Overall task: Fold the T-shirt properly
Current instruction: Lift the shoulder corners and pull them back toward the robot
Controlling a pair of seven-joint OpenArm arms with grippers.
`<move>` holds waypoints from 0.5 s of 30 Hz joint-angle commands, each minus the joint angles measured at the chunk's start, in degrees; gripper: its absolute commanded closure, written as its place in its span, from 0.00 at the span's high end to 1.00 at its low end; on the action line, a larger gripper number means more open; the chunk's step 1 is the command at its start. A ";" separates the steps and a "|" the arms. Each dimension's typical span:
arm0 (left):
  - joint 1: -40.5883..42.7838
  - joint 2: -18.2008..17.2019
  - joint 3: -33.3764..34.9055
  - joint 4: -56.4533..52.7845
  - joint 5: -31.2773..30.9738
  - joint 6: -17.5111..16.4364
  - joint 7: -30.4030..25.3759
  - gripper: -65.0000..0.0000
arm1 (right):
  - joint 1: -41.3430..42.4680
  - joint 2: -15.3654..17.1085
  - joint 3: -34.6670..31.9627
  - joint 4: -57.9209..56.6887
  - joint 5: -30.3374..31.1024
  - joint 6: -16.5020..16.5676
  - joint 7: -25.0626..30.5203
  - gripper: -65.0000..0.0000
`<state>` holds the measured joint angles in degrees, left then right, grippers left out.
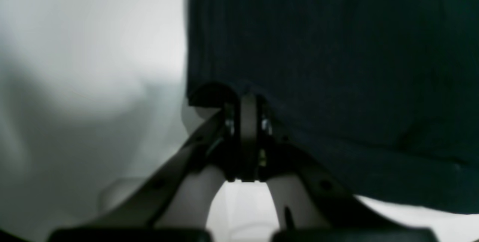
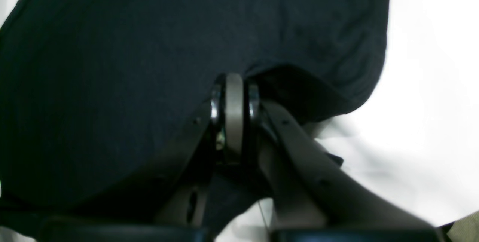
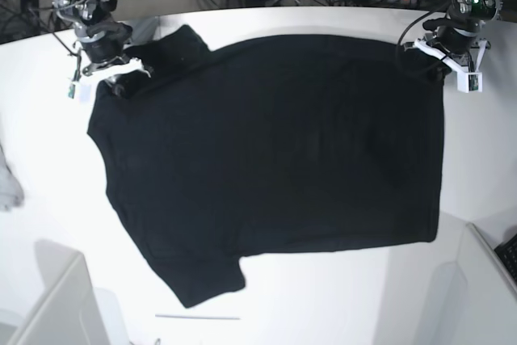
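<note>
Base view shows the T-shirt (image 3: pixel 275 159) with its far side lifted by both grippers, plain black side up, over the middle of the white bench (image 3: pixel 339 296). Its hem runs along the bench's right side and its collar end lies toward the left, with one sleeve near the far left corner and the other pointing to the near edge. The right gripper (image 3: pixel 109 70) sits at the shirt's far left corner by the sleeve, and the left gripper (image 3: pixel 452 58) sits at the shirt's far right corner. Right wrist view has the right gripper's jaws pressed together, pinching a fold of the T-shirt's edge. Left wrist view has the left gripper's jaws likewise closed tight on the black cloth at a corner, with bare bench beside it. A small light grey cloth (image 3: pixel 8 187) lies at the bench's left edge, well apart from the shirt.
</note>
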<state>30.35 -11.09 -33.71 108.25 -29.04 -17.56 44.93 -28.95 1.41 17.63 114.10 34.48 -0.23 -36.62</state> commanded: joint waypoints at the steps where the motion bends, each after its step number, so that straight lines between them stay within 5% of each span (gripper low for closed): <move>1: -1.03 -0.73 -0.44 0.98 0.51 -0.06 -0.05 0.00 | 1.65 0.39 0.44 0.93 0.20 0.36 -0.17 0.00; 10: -6.83 -0.73 -0.26 0.54 1.65 0.02 1.89 0.00 | 12.47 0.39 0.44 -0.83 0.03 0.01 -7.73 0.00; 15: -10.70 0.67 0.09 -0.07 8.69 0.02 1.89 0.00 | 18.62 0.13 -0.09 -5.75 -5.42 0.01 -8.61 0.00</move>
<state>19.51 -9.96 -33.34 107.53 -19.73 -17.54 47.83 -10.87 1.30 17.52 107.46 28.60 -0.43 -46.30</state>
